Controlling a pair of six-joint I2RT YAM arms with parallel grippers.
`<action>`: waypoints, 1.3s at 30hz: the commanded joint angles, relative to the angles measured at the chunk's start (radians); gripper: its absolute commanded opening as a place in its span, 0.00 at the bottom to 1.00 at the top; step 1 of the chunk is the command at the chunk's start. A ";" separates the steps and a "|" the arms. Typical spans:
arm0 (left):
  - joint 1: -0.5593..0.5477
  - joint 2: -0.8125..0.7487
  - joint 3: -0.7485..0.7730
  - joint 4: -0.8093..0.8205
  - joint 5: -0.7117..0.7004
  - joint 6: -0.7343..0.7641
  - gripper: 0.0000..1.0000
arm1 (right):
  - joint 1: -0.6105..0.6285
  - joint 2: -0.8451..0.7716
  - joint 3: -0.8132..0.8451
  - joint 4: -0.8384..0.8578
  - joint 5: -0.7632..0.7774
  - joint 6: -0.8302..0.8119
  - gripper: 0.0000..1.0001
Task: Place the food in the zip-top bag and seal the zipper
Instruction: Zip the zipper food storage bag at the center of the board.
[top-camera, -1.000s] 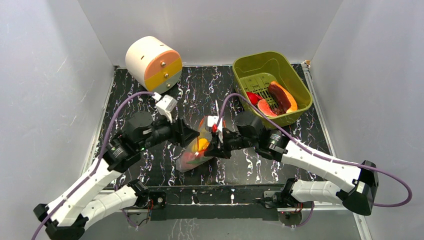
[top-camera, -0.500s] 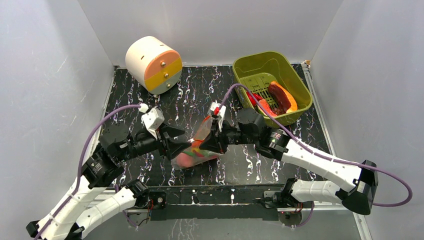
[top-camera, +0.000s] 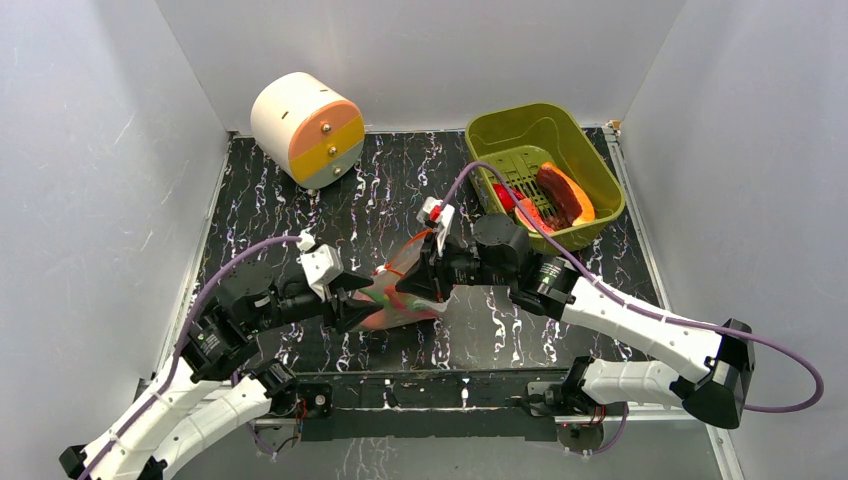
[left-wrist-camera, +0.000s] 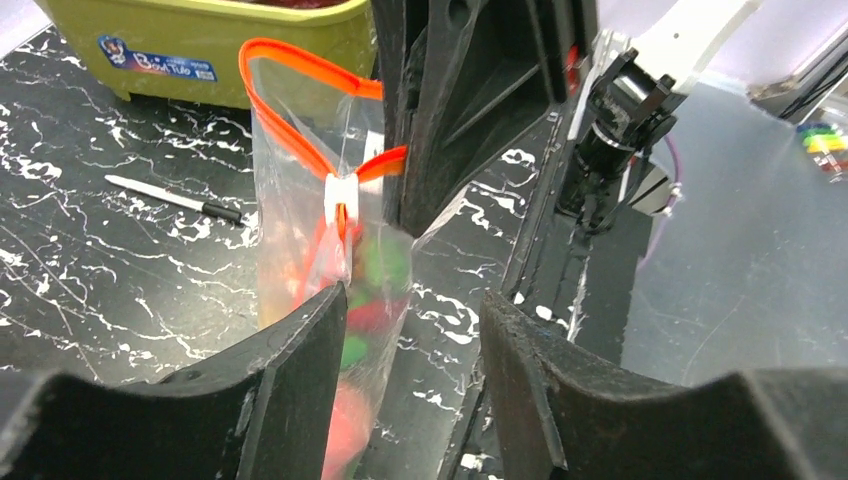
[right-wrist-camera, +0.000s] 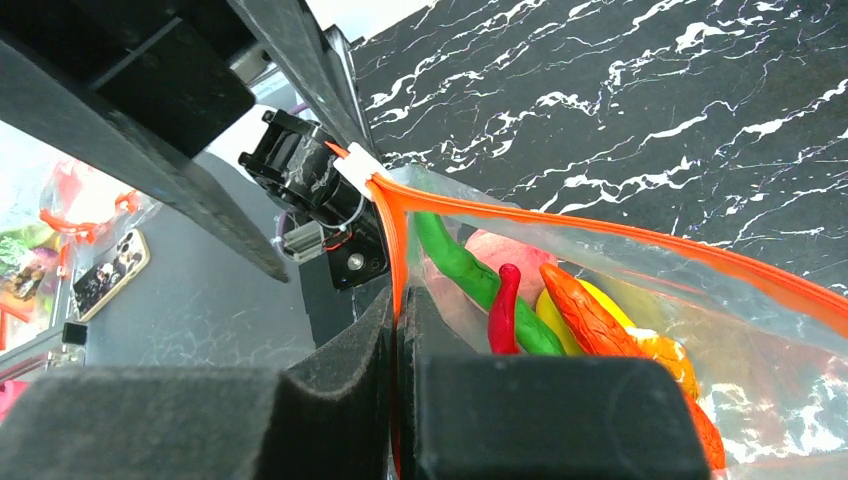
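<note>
The zip-top bag hangs over the middle of the mat, with food inside. In the right wrist view I see a green pepper, a red chili, a peach and yellow and orange pieces. My right gripper is shut on the orange-red zipper near its white slider, and holds the bag up. My left gripper is open. The bag lies against its left finger. The zipper gapes open at the far end.
An olive-green tub at the back right holds more red and orange food. A cream and orange cylinder stands at the back left. A thin pen-like stick lies on the mat near the tub.
My left gripper has pulled back toward the near left beside the bag's lower end. My right gripper has shifted slightly left and back, still holding the zipper.
</note>
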 joint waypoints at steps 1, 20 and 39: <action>-0.002 0.005 -0.038 0.049 -0.037 0.057 0.48 | 0.003 -0.023 -0.001 0.102 -0.023 -0.017 0.00; -0.002 -0.048 -0.022 0.033 -0.105 0.182 0.49 | 0.003 -0.039 -0.021 0.101 -0.089 -0.075 0.00; -0.002 -0.039 -0.061 0.090 -0.011 0.136 0.19 | 0.003 -0.032 -0.050 0.143 -0.096 -0.052 0.00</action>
